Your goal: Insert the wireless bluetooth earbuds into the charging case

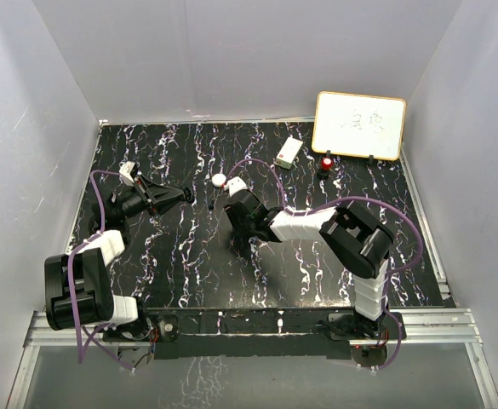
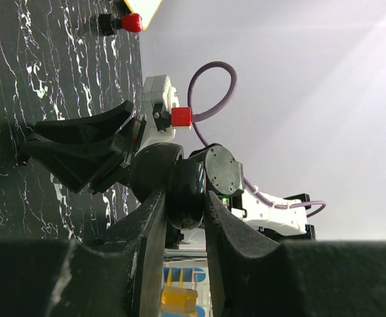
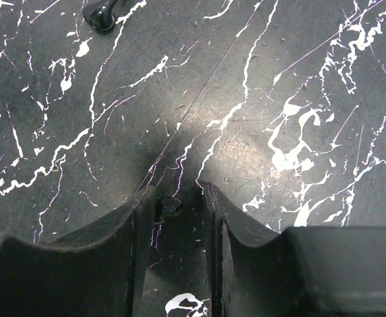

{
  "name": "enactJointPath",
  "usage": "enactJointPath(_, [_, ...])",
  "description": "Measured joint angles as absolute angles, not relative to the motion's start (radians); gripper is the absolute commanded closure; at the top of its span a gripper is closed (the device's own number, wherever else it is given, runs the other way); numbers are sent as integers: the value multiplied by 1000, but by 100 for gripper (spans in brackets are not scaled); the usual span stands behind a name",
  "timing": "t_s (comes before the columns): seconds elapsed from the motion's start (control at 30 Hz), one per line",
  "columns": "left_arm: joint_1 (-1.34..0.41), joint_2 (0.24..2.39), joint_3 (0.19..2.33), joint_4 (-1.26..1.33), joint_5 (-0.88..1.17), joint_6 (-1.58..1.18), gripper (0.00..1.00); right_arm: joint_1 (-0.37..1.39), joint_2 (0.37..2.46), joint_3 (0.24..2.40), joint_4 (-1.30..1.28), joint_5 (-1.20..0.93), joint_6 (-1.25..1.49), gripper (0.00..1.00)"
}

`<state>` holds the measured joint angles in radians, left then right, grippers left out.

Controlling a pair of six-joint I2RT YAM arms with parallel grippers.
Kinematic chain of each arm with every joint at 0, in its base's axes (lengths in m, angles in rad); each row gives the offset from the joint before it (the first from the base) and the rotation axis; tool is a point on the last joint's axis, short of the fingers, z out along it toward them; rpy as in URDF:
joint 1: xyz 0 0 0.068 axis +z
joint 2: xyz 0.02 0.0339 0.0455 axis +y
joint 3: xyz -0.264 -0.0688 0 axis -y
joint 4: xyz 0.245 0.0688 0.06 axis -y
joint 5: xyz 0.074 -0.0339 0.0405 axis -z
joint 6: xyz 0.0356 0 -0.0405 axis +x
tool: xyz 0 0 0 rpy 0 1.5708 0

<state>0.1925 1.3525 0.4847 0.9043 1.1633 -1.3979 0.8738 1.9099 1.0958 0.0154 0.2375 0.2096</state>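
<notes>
Two black earbuds lie on the marbled table under my right wrist. The near earbud rests on the table between the fingers of my right gripper, up against one finger with a sliver of space to the other, so those jaws stand slightly apart and pinch nothing. The far earbud lies well apart from it, out beyond the fingertips. My one left gripper is rolled on its side over the left half of the table and is closed on the black charging case; beyond it I see my right arm. From above, both arms reach toward the middle of the table, the left from the left side, the right bent in from the right. At the far right corner stands one whiteboard. One white box lies to its left, and one black knob with a red cap sits between them, near the board's lower corner. The box is not the charging case.
</notes>
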Motion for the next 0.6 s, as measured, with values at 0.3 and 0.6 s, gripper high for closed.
enactJointPath(0.3, [192, 1353, 484, 904, 1163, -1398, 100, 867, 1909, 1096, 14, 237, 216, 66])
enactJointPath(0.6, [192, 1353, 484, 904, 1163, -1398, 100, 860, 1897, 1085, 1, 213, 220, 67])
